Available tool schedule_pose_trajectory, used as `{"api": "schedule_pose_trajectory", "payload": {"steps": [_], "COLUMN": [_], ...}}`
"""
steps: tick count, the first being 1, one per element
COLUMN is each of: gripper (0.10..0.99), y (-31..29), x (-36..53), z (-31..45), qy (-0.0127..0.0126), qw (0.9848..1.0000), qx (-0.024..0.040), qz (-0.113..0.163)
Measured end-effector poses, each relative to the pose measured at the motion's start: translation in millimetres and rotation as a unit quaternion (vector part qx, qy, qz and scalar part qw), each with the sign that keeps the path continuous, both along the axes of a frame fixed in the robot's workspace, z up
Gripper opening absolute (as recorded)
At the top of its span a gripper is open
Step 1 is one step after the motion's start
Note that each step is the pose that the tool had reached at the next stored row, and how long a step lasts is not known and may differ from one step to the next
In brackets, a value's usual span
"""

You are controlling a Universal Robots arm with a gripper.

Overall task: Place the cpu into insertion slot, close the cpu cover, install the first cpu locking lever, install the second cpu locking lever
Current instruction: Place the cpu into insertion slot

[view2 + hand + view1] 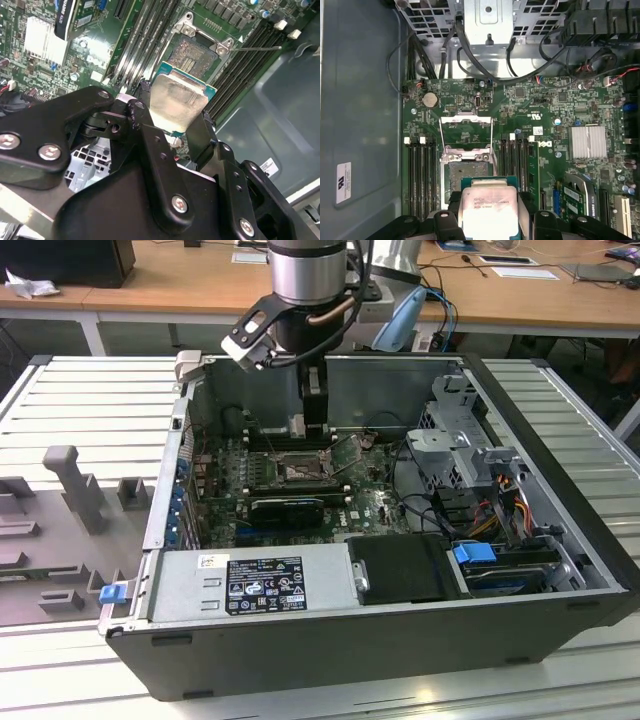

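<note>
Black fingers (146,127) clamp cpu (177,102) — flat, silvery

Print on the black label (264,585) and the cpu (489,212) cannot be read.

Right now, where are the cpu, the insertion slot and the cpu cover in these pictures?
cpu (487,212), first wrist view, middle of its silvery metal face.
insertion slot (457,174), first wrist view, bare contact field inside the frame.
cpu cover (466,118), first wrist view, one bar of the raised frame.
</note>
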State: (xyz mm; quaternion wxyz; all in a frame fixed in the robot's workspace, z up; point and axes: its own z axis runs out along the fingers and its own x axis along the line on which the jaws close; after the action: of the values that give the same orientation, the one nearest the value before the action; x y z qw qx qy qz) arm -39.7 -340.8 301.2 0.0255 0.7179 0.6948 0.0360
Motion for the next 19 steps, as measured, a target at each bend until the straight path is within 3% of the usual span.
{"api": "schedule_pose_trajectory", "payload": {"steps": [11,17,19], "gripper": [0.529,0.529,0.529], "y": [0.7,1.9,1.9], "x": [0.1,5.6,5.6], "z": [-23.5,-39.7,-42.0], "qy": [0.0,0.0,0.0], "qw": [1.0,1.0,1.0], "qx": [0.0001,0.0001,0.0001], "qz": [0.003,-0.002,-0.002]}}
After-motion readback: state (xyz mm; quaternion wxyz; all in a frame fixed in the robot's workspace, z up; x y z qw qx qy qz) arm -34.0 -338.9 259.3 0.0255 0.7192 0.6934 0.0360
